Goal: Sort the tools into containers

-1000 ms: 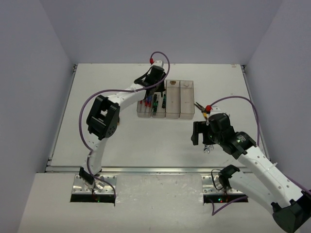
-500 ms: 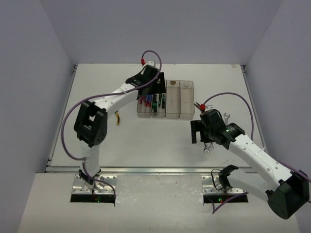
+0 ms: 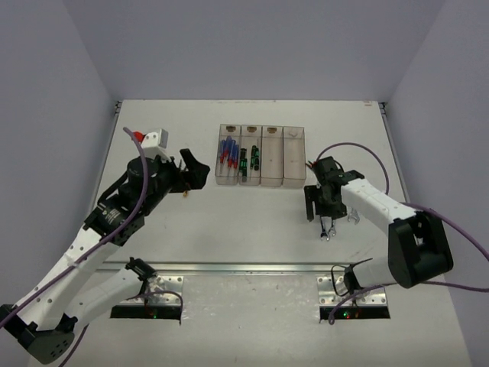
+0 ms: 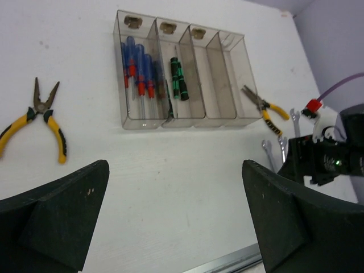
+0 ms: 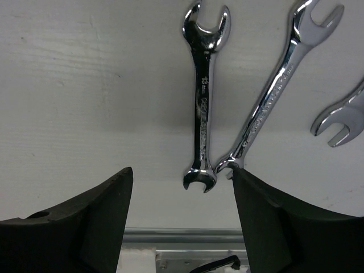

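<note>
**Sorting stock, listed from the near edge of the desk [image 3: 229, 222] outward**

1. Wrenches [image 5: 273, 85], silver, three visible. You have them loose on the desk, between the near edge and the bins, toward the right edge. None is binned.
2. Right hand [image 5: 182, 173]. It sits low over the wrenches with its jaws apart, one each side of the short wrench [image 5: 202, 102]. Nothing is clamped. That wrench's near end lies just beside the end of a longer one, so a closing grip could catch both.
3. Left pliers [image 4: 34, 122], yellow-handled, jaws slightly spread. They lie flat on the desk toward the left edge, apart from the bins. Not binned.
4. Left hand [image 4: 175, 170]. It hangs above the desk's left half, jaws wide apart and empty.
5. Right pliers [image 4: 264, 108], yellow-handled. They lie just beside the right end of the bin row, outside it. Not binned.
6. Containers [image 3: 294, 182], four joined clear bins in a row, nearer the far edge.
   - Leftmost bin: blue-handled screwdrivers [image 4: 139, 68], several.
   - Second bin: black-and-green screwdrivers [image 4: 179, 79].
   - Third and fourth bins: no tools visible.

**Status, as judged:** your screwdrivers look sorted. The wrenches and both pliers remain, roughly half the job. The short wrench appears to be the piece about to be gripped.
</note>
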Controlling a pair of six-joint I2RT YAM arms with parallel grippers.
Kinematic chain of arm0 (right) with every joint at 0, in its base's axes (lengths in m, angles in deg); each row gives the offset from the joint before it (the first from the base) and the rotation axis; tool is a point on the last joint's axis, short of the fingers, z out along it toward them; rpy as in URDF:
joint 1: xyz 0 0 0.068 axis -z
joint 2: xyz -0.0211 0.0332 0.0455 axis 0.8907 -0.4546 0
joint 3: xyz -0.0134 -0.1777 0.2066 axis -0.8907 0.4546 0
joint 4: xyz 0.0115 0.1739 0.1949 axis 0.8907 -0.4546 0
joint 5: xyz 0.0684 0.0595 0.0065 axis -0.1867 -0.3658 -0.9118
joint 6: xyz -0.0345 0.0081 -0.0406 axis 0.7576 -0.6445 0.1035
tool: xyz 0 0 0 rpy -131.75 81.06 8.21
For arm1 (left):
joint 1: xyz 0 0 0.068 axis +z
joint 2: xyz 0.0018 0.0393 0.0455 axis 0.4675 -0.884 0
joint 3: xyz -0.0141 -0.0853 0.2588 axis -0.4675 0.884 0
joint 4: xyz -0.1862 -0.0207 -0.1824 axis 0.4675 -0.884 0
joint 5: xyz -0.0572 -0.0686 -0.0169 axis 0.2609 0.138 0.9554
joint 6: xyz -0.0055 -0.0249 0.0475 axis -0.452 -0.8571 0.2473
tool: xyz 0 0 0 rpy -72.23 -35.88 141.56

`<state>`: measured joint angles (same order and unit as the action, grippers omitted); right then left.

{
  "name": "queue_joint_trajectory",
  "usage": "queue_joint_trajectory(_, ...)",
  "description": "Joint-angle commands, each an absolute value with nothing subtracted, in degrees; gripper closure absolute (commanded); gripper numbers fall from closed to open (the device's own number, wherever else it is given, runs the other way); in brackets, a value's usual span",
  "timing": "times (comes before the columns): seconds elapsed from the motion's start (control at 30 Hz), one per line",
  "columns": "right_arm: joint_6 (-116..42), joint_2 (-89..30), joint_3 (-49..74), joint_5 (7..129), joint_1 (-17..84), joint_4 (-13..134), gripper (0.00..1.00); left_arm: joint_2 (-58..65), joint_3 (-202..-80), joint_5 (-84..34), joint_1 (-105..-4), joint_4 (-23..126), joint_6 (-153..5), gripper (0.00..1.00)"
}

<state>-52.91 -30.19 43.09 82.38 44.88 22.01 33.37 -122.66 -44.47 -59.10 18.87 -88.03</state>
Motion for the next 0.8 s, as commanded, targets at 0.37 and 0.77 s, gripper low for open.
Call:
queue_joint_trajectory(0.37, -47.89, -41.74, 38.31, 77.85, 50.15, 25.26, 0.37, 48.54, -114.10, -51.86, -59.43, 17.32, -84.36, 0.00)
queue_joint_trajectory(0.77, -48.35, -52.88, 39.77, 76.22, 51.01, 27.73, 0.61, 49.83, -112.20, -48.21, -59.51, 19.70, -83.72, 0.00)
